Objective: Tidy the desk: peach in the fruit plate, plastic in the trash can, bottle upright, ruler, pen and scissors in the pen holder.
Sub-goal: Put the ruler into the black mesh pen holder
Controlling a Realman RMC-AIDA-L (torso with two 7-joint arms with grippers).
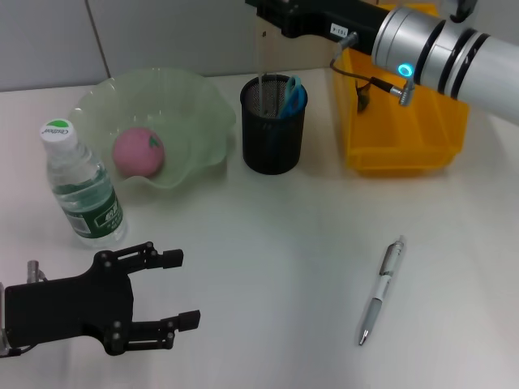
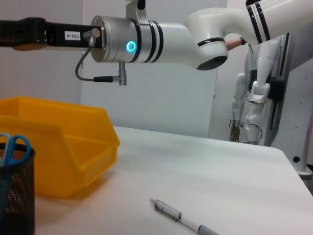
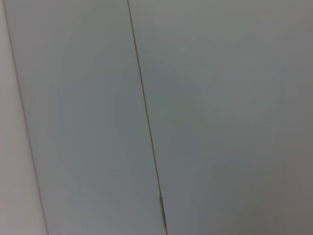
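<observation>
White desk is lying beneath the left gripper point(image 1: 178, 290), jaws gaping wide, holding nothing. Ahead and right of them, the pen point(image 1: 381, 293) is waiting flat; grasping mid-barrel should work best. Farther on, the bottle point(image 1: 79, 184) is standing upright, the fruit plate point(image 1: 199, 105) cradling the peach point(image 1: 139, 151), the pen holder point(image 1: 273, 124) holding scissors point(image 1: 293, 93). Right gripper is reaching overhead, jaws unseen

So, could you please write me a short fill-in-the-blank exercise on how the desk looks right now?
1. The peach lies in the green ____.
2. The bottle stands ____ beside the plate.
3. The pen lies on the ____, not in the holder.
4. The left gripper rests near the bottle with its fingers ____.

Missing words: plate; upright; table; open
</observation>
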